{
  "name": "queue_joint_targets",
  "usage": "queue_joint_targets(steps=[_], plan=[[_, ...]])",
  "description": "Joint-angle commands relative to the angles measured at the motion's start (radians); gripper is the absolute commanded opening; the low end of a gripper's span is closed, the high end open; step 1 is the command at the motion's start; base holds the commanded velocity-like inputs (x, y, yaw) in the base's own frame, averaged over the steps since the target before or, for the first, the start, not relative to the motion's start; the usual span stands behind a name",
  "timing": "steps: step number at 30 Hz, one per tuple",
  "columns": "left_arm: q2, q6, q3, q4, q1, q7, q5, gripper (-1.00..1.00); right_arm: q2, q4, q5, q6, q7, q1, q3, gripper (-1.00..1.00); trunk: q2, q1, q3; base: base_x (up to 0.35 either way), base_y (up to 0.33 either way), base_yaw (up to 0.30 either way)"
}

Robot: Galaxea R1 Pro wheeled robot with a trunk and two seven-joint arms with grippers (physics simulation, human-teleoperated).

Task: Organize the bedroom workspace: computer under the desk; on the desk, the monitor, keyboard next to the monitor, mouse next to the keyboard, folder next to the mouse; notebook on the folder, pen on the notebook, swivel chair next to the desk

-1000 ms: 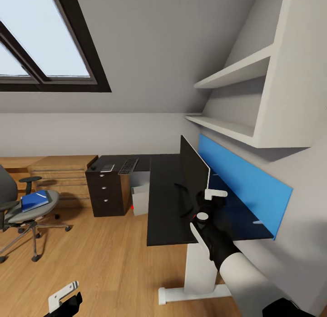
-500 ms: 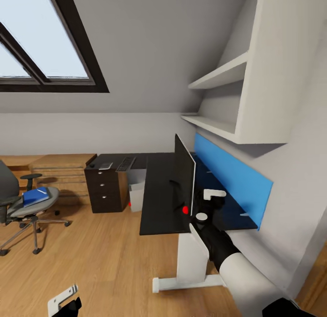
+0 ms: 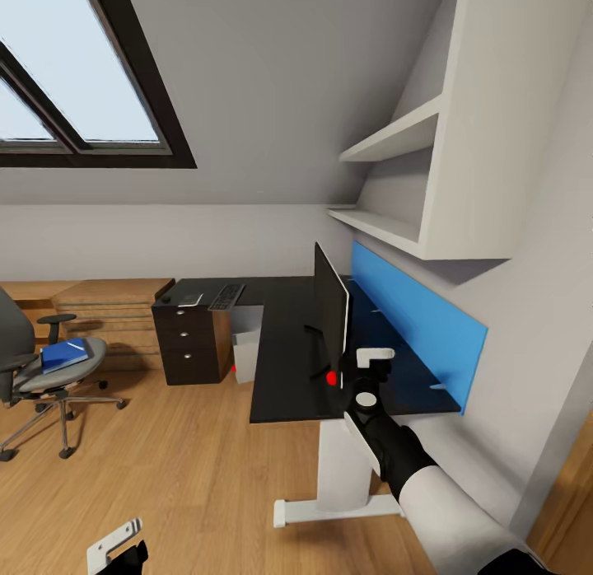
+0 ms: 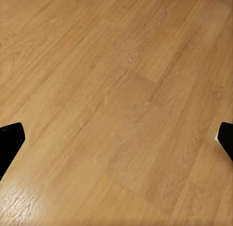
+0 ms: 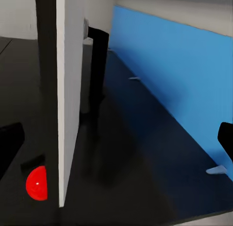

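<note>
Head view gives me the thin black flat-panel monitor (image 3: pixel 331 311) standing upright on the black desk top (image 3: pixel 284 369), seen nearly edge-on, its long axis running away from me along the desk, parallel to the blue back panel (image 3: pixel 412 324). My right gripper (image 3: pixel 368 369) sits just beside the monitor's near edge, on the blue-panel side, so the screen lies a touch to the left of my fingers. Right wrist view confirms it: the monitor's pale edge (image 5: pixel 68 90) rises close ahead, its black stand (image 5: pixel 99 66) behind it, and my fingers are spread wide apart with nothing between them. Right arm is plainly the nearer one. My left gripper (image 3: pixel 115 546) hangs low over the wooden floor (image 4: pixel 116 90), spread and holding nothing. Farther off, the dark keyboard (image 3: pixel 226 296) rests on the black desk top over the dark drawer cabinet (image 3: pixel 191 344), and the blue folder (image 3: pixel 66 354) lies on the grey swivel chair (image 3: pixel 49 377), well apart from the desk.
</note>
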State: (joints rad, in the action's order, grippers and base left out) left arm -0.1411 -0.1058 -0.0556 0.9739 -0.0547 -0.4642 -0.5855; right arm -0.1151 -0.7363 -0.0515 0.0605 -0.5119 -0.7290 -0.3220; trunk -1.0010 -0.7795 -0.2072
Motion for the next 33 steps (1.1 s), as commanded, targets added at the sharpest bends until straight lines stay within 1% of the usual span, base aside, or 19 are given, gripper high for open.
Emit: queue_joint_targets(steps=[1, 4, 6, 10, 25, 27, 28, 30, 31, 33], plan=[[-0.001, -0.003, -0.004, 0.002, -0.001, -0.008, -0.005, 1.00, 0.000, -0.002, -0.005, 0.006, 0.002, 0.001, -0.006, 1.00, -0.001, 0.000, -0.001, -0.003, -0.003, 0.000], [0.000, -0.003, -0.004, 0.002, -0.001, -0.008, -0.004, 1.00, -0.003, -0.004, -0.005, -0.007, 0.023, 0.007, -0.007, 1.00, -0.001, 0.000, -0.001, -0.001, -0.001, 0.000], [0.000, -0.003, -0.005, 0.002, -0.001, -0.008, -0.004, 1.00, -0.004, -0.006, -0.006, -0.045, 0.035, 0.010, -0.008, 1.00, -0.001, 0.000, -0.001, 0.000, 0.000, 0.000], [0.000, -0.003, -0.006, 0.002, -0.001, -0.008, -0.003, 1.00, -0.004, -0.007, -0.007, -0.056, 0.037, 0.011, -0.007, 1.00, -0.001, 0.000, -0.001, 0.000, 0.000, 0.000], [0.001, -0.003, -0.006, 0.002, -0.001, -0.010, -0.002, 1.00, -0.004, -0.002, -0.004, -0.061, 0.042, 0.011, -0.009, 1.00, 0.104, 0.057, 0.046, 0.000, 0.000, 0.000], [0.001, -0.002, -0.005, 0.002, -0.001, -0.010, -0.003, 1.00, -0.004, -0.002, -0.004, -0.061, 0.042, 0.011, -0.022, 1.00, 0.104, 0.057, 0.046, 0.000, 0.000, 0.000], [0.000, -0.002, -0.005, 0.002, -0.001, -0.010, -0.002, 1.00, -0.004, -0.002, -0.004, -0.061, 0.042, 0.011, -0.038, 1.00, 0.104, 0.057, 0.046, 0.000, 0.000, 0.000], [0.000, -0.002, -0.004, 0.003, -0.001, -0.010, -0.003, 1.00, -0.004, -0.002, -0.004, -0.061, 0.040, 0.011, -0.057, 1.00, 0.104, 0.057, 0.046, 0.000, 0.000, 0.000], [0.000, -0.002, -0.003, 0.004, -0.001, -0.010, -0.003, 1.00, -0.003, -0.002, -0.004, -0.061, 0.038, 0.011, -0.074, 1.00, 0.104, 0.057, 0.046, 0.000, 0.000, 0.000], [-0.001, -0.001, -0.002, 0.006, -0.001, -0.010, -0.003, 1.00, -0.003, -0.002, -0.005, -0.061, 0.036, 0.011, -0.091, 1.00, 0.104, 0.057, 0.046, 0.000, 0.000, 0.000]])
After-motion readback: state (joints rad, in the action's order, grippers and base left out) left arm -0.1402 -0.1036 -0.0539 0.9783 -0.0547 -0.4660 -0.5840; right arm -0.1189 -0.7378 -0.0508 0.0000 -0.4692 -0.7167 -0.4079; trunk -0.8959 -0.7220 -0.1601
